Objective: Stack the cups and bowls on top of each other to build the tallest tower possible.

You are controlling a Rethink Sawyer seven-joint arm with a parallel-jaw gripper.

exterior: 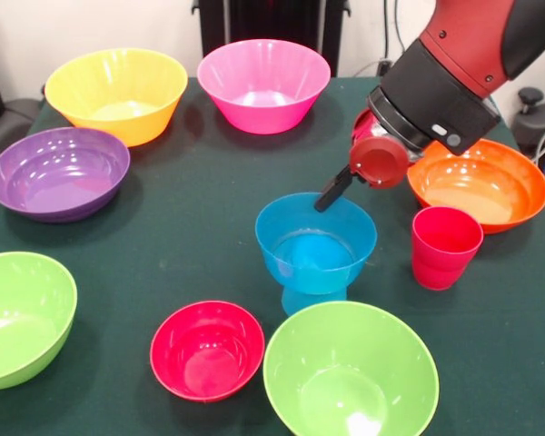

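My gripper (331, 195) comes down from the upper right, shut. One black finger (327, 200) reaches the far rim of the blue bowl (315, 241). That bowl sits on an upturned light blue cup (302, 298); together they make the tower at the table's middle. The red-pink cup (445, 247) stands upright to its right. A small red bowl (207, 350) lies at the front.
Large bowls ring the table: yellow-orange (118, 91), pink (263, 84), purple (59, 173), orange (477, 182) under the arm, and lime green at front left (18, 318) and front centre (350, 372).
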